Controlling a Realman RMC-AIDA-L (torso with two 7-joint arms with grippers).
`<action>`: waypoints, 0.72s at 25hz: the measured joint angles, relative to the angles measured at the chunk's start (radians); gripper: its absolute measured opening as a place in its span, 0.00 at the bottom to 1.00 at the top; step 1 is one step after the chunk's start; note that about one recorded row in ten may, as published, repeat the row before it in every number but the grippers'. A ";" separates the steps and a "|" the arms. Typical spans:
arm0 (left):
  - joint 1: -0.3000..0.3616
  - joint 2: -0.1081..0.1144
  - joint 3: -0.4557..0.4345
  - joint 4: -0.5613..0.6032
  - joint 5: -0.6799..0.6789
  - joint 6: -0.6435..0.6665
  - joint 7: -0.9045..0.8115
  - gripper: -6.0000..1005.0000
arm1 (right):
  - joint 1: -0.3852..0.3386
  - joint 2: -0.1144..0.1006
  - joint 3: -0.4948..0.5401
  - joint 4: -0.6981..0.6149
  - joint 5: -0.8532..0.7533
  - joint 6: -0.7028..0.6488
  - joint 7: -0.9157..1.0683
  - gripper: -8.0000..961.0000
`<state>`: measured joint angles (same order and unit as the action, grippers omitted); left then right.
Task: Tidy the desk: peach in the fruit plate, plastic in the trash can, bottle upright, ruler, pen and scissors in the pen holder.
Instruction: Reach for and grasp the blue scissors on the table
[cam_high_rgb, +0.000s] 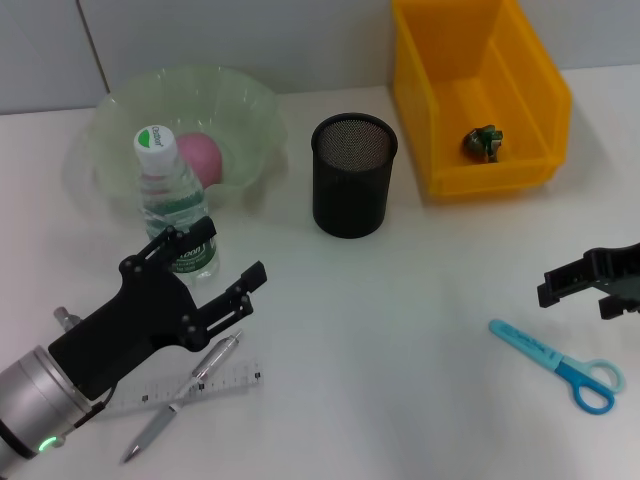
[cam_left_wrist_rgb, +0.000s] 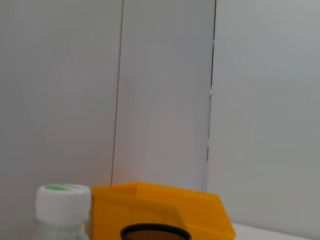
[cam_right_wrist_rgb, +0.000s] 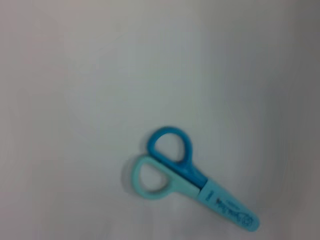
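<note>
A pink round peach (cam_high_rgb: 203, 157) lies in a pale green translucent plastic fruit plate (cam_high_rgb: 245, 105). The clear plastic bottle (cam_high_rgb: 175, 200) has a white cap topped green and a green-and-white label. The black wire-mesh pen holder (cam_high_rgb: 353, 175) has a fine grid pattern. The bright yellow plastic bin (cam_high_rgb: 520, 80) holds a scrap that looks green and dark. The scissors (cam_high_rgb: 560, 364) are light blue with darker blue handles. The clear ruler (cam_high_rgb: 215, 383) carries black marks beneath a silver pen (cam_high_rgb: 185, 392).

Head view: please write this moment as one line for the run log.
left tool: open, beside upright bottle | right tool: open, above scissors | peach: in plate | pen, ruler: on desk
</note>
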<state>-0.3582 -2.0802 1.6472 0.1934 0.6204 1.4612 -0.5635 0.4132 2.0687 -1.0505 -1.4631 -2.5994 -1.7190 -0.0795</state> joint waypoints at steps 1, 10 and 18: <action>0.000 0.000 0.000 0.000 0.000 0.000 0.000 0.79 | 0.000 0.000 0.000 0.000 0.000 0.000 0.000 0.86; -0.002 0.000 0.071 0.012 -0.106 -0.009 -0.001 0.79 | 0.030 0.001 0.066 0.084 0.014 0.015 -0.271 0.86; 0.003 0.000 0.086 0.012 -0.118 -0.011 -0.014 0.79 | 0.029 0.003 0.067 0.091 0.018 -0.016 -0.369 0.86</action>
<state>-0.3556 -2.0800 1.7332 0.2057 0.5022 1.4507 -0.5775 0.4423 2.0720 -0.9833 -1.3725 -2.5809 -1.7347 -0.4483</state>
